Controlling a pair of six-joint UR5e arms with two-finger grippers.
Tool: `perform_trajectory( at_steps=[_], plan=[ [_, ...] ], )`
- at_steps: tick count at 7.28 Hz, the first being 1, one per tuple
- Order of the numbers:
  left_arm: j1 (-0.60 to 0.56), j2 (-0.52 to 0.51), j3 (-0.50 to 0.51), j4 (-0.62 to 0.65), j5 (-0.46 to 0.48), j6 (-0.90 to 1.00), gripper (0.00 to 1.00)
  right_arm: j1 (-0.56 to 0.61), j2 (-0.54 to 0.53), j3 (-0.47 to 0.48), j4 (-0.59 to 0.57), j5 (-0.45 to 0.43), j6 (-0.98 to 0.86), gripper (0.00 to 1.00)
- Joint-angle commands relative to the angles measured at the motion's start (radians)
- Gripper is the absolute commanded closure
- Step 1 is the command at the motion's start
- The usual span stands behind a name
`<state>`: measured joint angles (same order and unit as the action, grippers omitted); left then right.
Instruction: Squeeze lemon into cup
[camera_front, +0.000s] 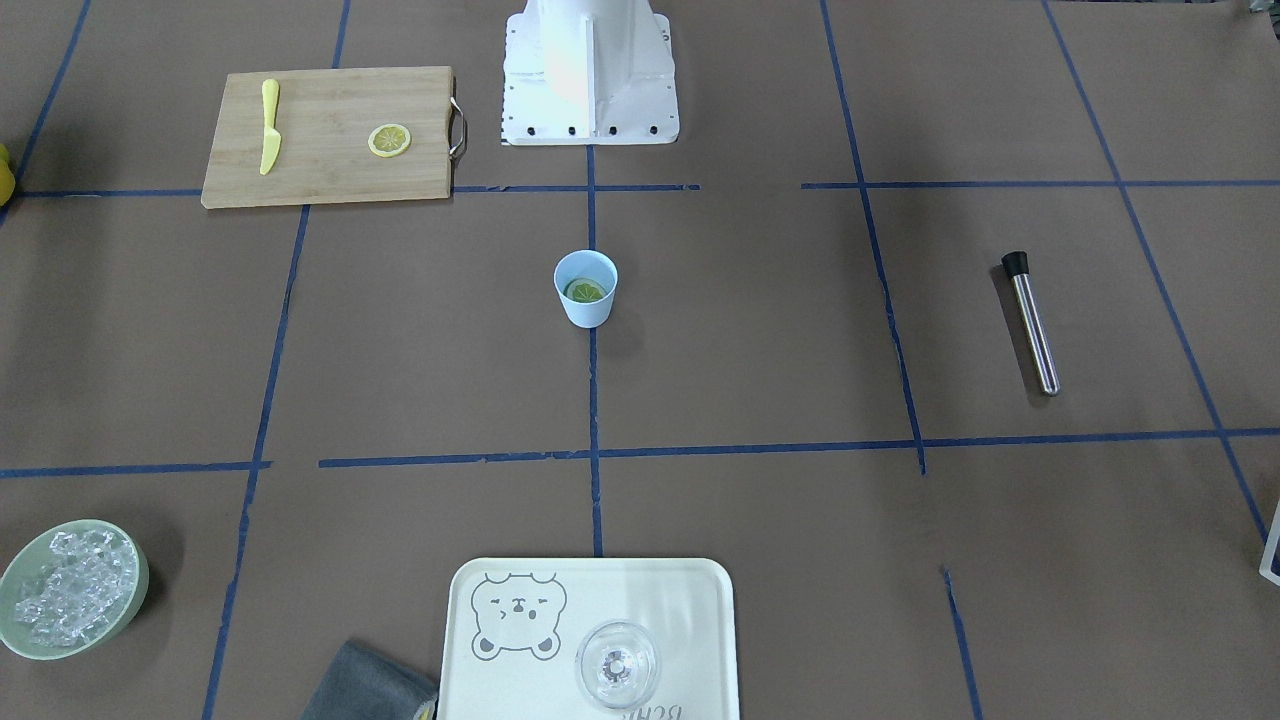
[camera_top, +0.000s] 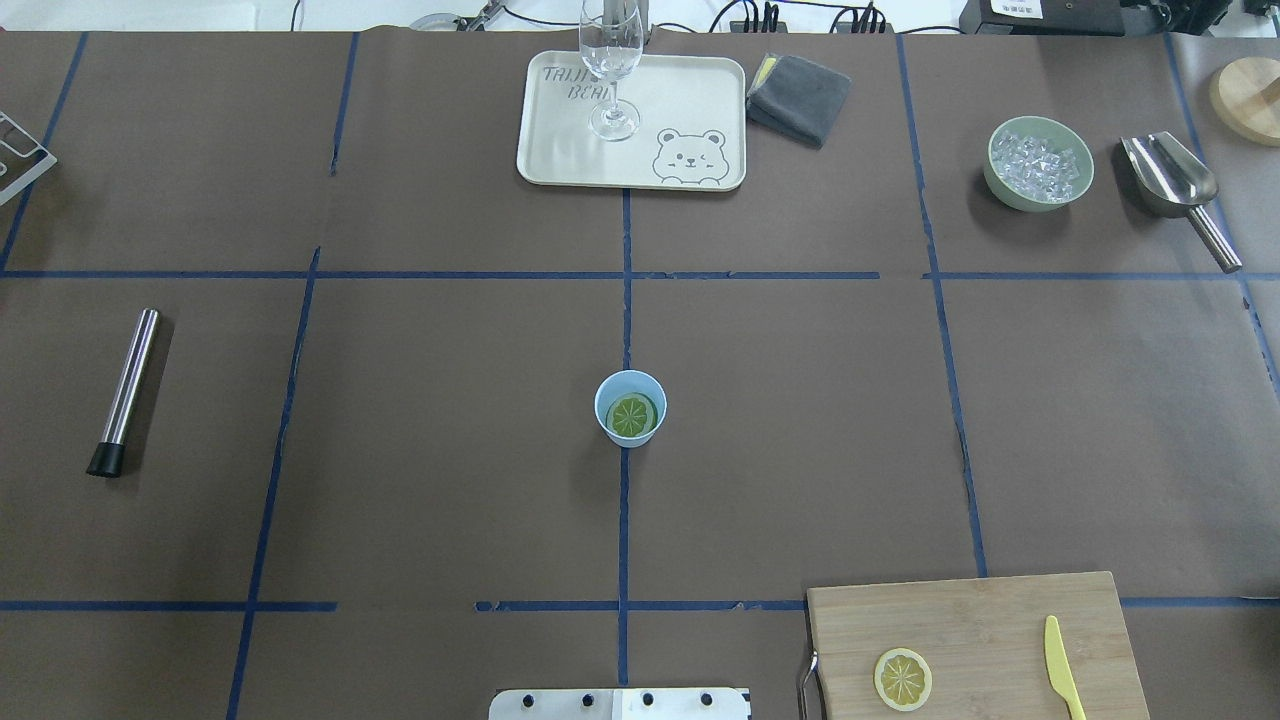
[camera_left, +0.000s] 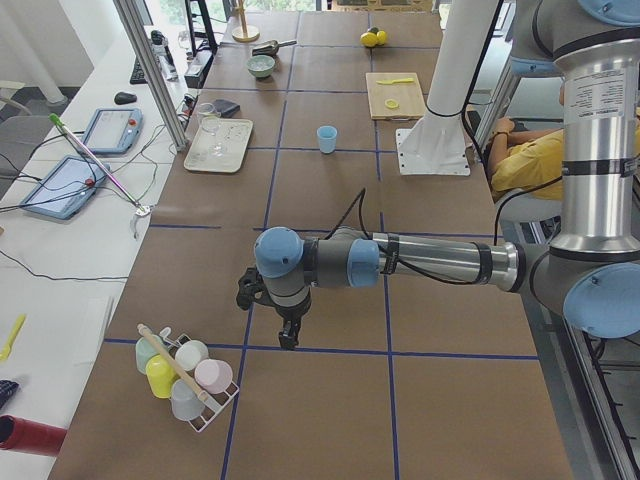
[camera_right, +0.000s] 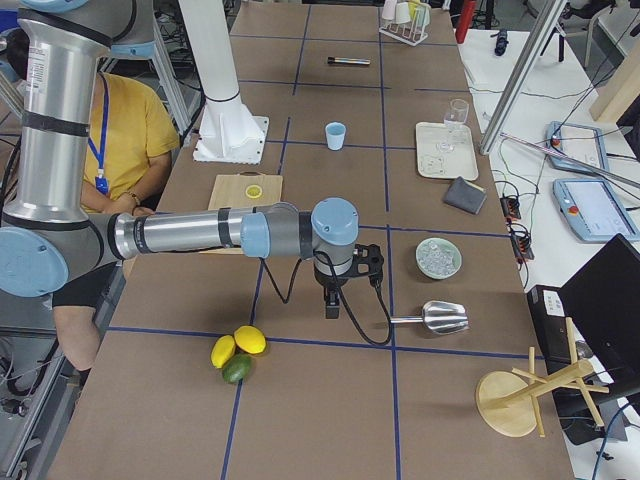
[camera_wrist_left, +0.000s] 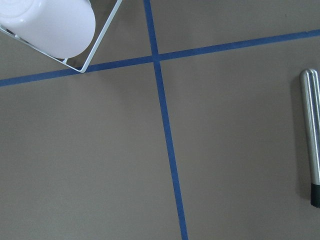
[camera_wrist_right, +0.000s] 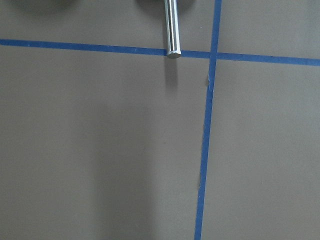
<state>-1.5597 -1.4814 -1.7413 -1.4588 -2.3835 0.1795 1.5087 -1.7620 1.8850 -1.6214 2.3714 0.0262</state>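
The light-blue cup (camera_top: 630, 385) stands upright at the table's centre and also shows in the front view (camera_front: 586, 310). One lime slice (camera_top: 633, 416) lies inside it. A lemon slice (camera_top: 902, 679) lies on the wooden cutting board (camera_top: 980, 620). My left gripper (camera_left: 287, 340) hangs over bare table far from the cup, near a rack of cups (camera_left: 185, 375). My right gripper (camera_right: 333, 308) hangs over the table's other end, near a metal scoop (camera_right: 435, 317). Both show only in the side views, so I cannot tell whether they are open or shut.
A yellow knife (camera_top: 1062, 680) lies on the board. A metal muddler (camera_top: 125, 390) lies on my left side. A tray (camera_top: 560, 150) with a clear glass (camera_top: 612, 70), a grey cloth (camera_top: 797, 97) and a green bowl of ice (camera_top: 992, 175) stand at the far edge.
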Motion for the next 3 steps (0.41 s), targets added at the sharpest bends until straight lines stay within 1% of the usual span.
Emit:
perform_trajectory(
  at_steps=[1,3],
  plan=[
    [-0.003,-0.004,0.0,0.0,0.0,0.0,0.0,0.001,-0.01,-0.001,-0.005,-0.043,-0.05,0.0],
    [-0.016,-0.025,0.005,0.005,-0.003,-0.002,0.0,0.001,-0.01,-0.006,-0.014,-0.04,-0.077,0.0]
  ],
)
